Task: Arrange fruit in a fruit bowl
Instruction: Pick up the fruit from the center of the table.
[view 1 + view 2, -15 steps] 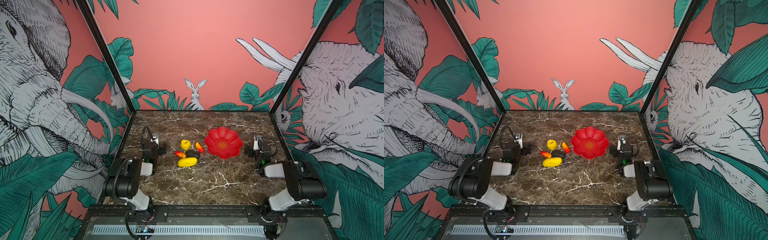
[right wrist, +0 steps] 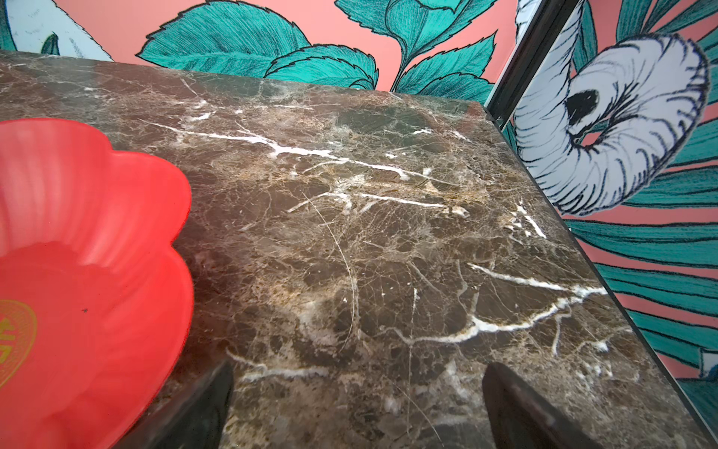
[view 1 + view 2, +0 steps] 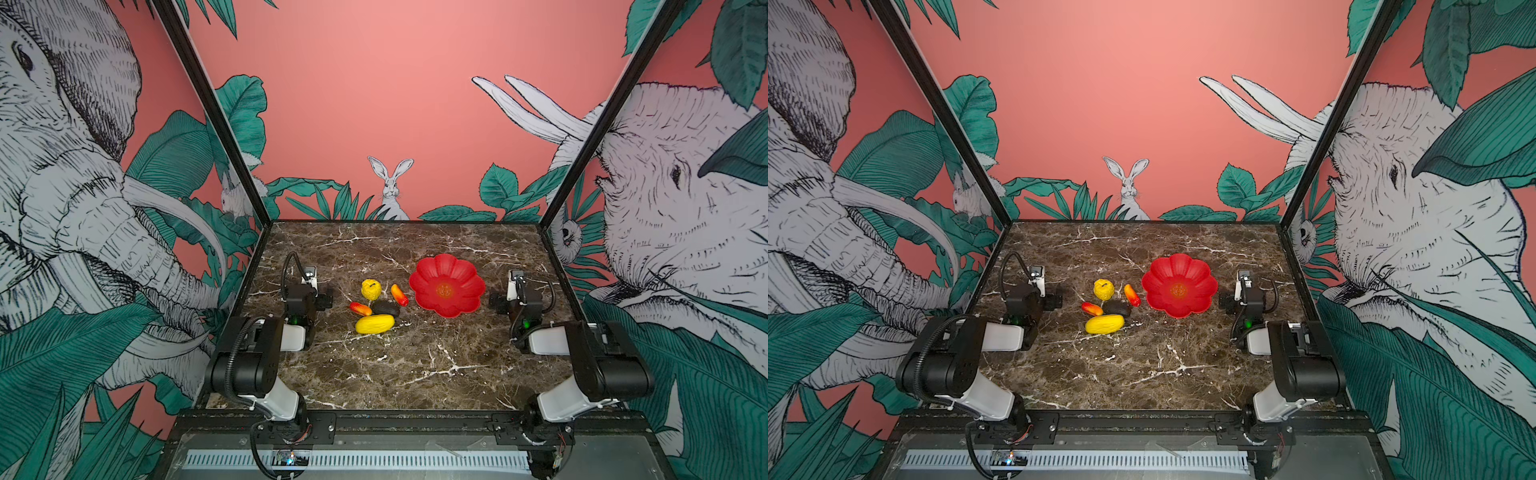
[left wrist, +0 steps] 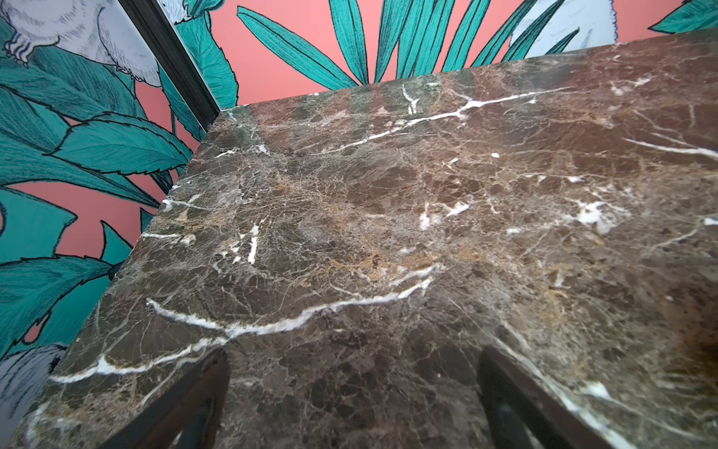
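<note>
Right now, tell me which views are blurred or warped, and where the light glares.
In both top views the frame posts splay outward from wide-angle distortion, and the red flower bowl looks sharp. In the right wrist view the bowl's rim is soft and overbright. In the left wrist view the marble table is crisp mid-frame, with the near hand fingers dark and blurred.

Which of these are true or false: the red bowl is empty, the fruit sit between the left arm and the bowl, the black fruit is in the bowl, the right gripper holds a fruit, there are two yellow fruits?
1. The red flower-shaped bowl is empty. True.
2. The fruit lie between the left arm and the bowl. True.
3. The black oval fruit is in the bowl. False: it lies on the marble table.
4. The right gripper holds a fruit. False: it is open and empty.
5. There are two yellow fruits. True: a round yellow fruit and a long yellow fruit.
</note>
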`<state>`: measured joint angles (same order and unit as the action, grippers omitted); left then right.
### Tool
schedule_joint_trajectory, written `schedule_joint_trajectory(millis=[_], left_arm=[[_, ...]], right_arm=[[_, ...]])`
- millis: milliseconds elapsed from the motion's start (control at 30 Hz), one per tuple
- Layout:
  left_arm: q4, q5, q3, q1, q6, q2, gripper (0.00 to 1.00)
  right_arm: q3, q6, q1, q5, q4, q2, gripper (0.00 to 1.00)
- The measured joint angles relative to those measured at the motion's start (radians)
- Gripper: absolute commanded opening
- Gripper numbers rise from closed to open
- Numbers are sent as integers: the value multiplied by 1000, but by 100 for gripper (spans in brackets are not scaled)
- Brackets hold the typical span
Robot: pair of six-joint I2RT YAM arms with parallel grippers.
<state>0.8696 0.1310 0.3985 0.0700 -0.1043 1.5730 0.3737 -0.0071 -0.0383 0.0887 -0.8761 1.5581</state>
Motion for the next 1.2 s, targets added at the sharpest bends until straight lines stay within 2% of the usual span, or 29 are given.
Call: schedule_joint_trajectory(millis=[633, 700, 833, 933, 1067, 1200], left_arm=[[-23, 23, 3, 0, 5, -17, 100], [-123, 48, 20, 0, 12, -85, 100], [-358, 72, 109, 2, 26, -345, 100], [-562, 71, 251, 5, 43, -510, 100], [-818, 32, 441, 8, 58, -647, 100], [-1078, -69, 578, 8, 33, -700, 100]], right_arm=[[0, 0, 0, 5, 24, -27, 99], [0, 2, 0, 5, 103, -113, 99], [76, 14, -29, 3, 349, -354, 99], [183, 11, -166, 9, 498, -465, 99], [339, 3, -359, -19, 680, -460, 99], [526, 2, -498, -78, 872, -332, 99]])
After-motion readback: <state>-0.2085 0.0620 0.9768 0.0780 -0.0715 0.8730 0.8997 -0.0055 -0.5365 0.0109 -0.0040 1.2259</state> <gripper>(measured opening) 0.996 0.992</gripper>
